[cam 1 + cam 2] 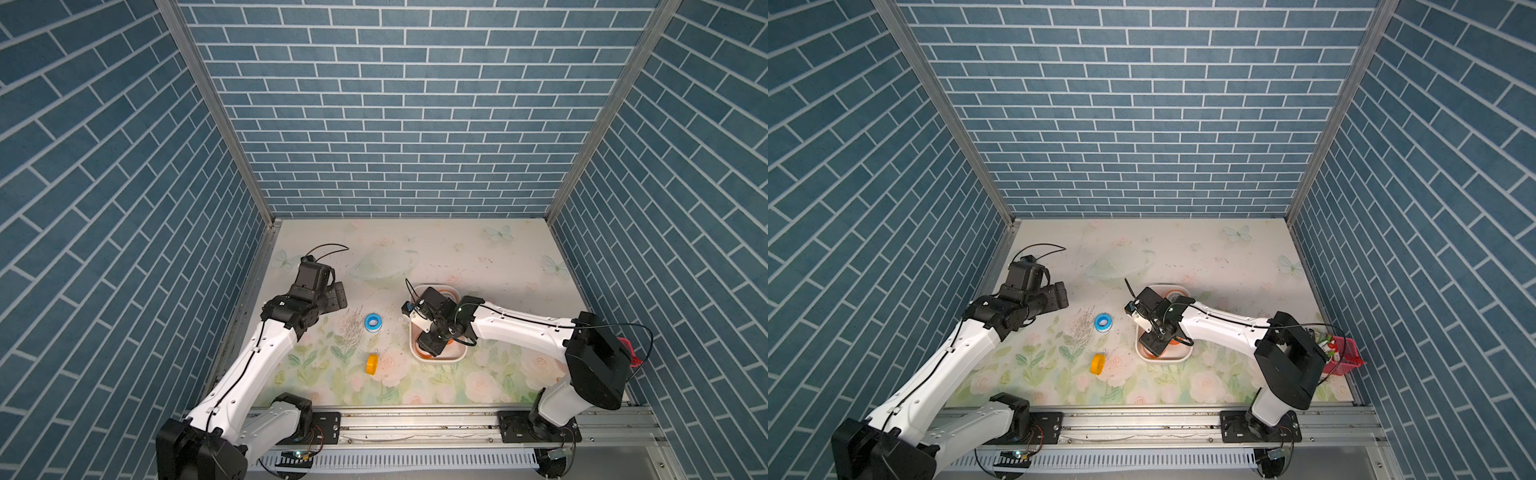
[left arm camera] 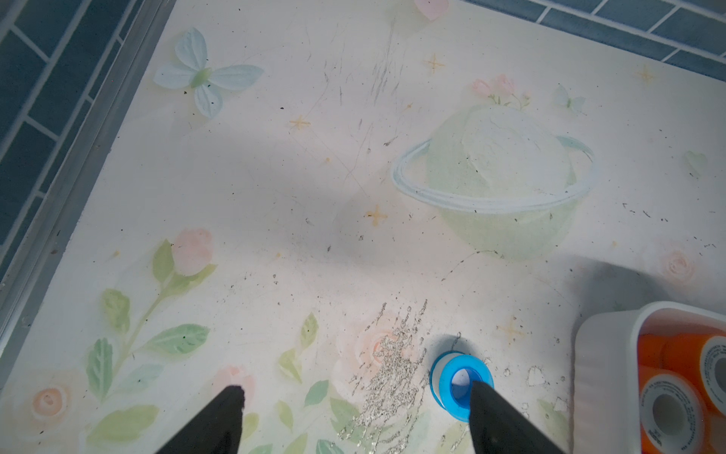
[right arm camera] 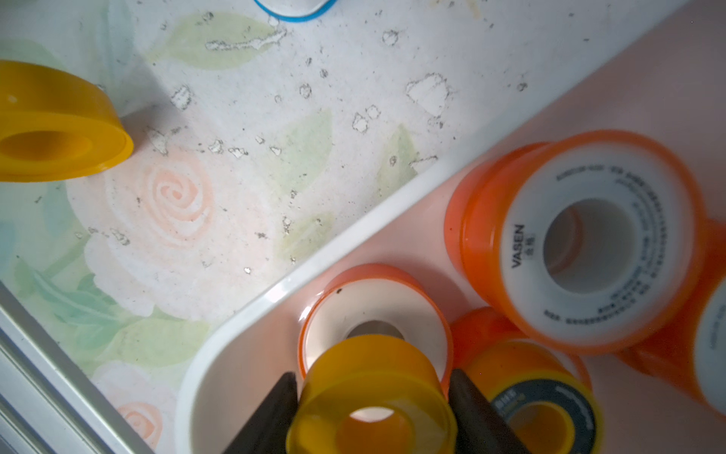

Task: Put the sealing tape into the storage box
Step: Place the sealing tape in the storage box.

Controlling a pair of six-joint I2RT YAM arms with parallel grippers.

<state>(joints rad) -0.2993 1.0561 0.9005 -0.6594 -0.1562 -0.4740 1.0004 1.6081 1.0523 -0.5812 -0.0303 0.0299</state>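
A yellow spool of sealing tape [image 3: 373, 397] is pinched between the fingers of the right gripper [image 3: 373, 379]. Its arm reaches across and bends down over the storage box [image 3: 243, 318]. In the box lie orange spools [image 3: 581, 239] and a black-faced spool [image 3: 544, 408]. Outside it on the table [image 1: 457, 257], a blue spool [image 1: 372, 323] lies flat and another yellow spool [image 1: 372, 363] stands on edge. The left gripper [image 2: 355, 393] hangs near the blue spool, jaws spread wide and empty.

We see a flower-printed surface [image 1: 457, 257] carrying a white box [image 1: 444, 360] near its middle. At the box's 9 o'clock a blue tape spool [image 1: 372, 322] lies flat. A yellow spool [image 1: 372, 364] stands on edge at 8, a pink basket [image 1: 1345, 353] far out toward 4.
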